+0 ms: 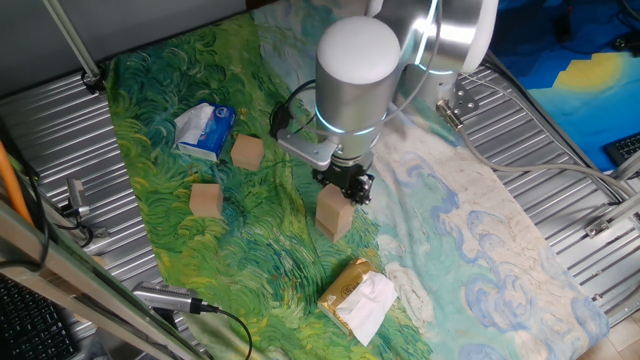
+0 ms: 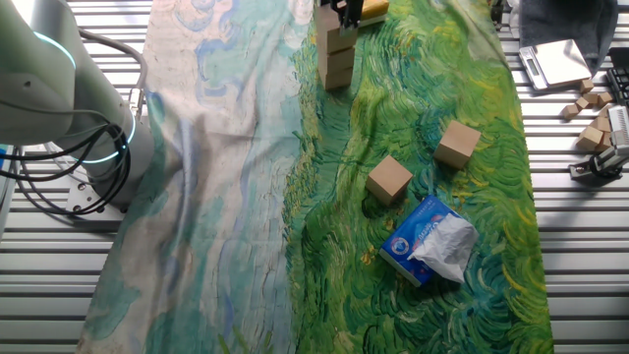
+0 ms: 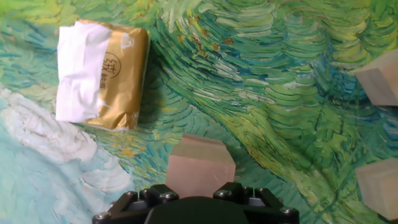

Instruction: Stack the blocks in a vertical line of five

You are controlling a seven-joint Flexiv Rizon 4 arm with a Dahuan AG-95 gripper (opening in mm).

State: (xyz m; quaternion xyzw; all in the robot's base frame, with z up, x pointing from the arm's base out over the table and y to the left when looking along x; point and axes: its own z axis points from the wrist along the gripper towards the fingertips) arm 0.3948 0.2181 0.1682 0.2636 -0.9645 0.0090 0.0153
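other fixed view shows stacked blocks (image 2: 335,57)

The cloth (image 1: 470,230) wore swirling painted brushstrokes, deep green and yellow on the side toward the blue-and-white packet (image 1: 205,130), pale blue and cream on the other. The blocks (image 1: 334,212) on the cloth were plain light-brown wood, and the larger packet (image 1: 357,296) near the cloth's edge was golden yellow with white wrapping. Around the cloth, the table (image 1: 560,120) was ribbed silver-grey metal.
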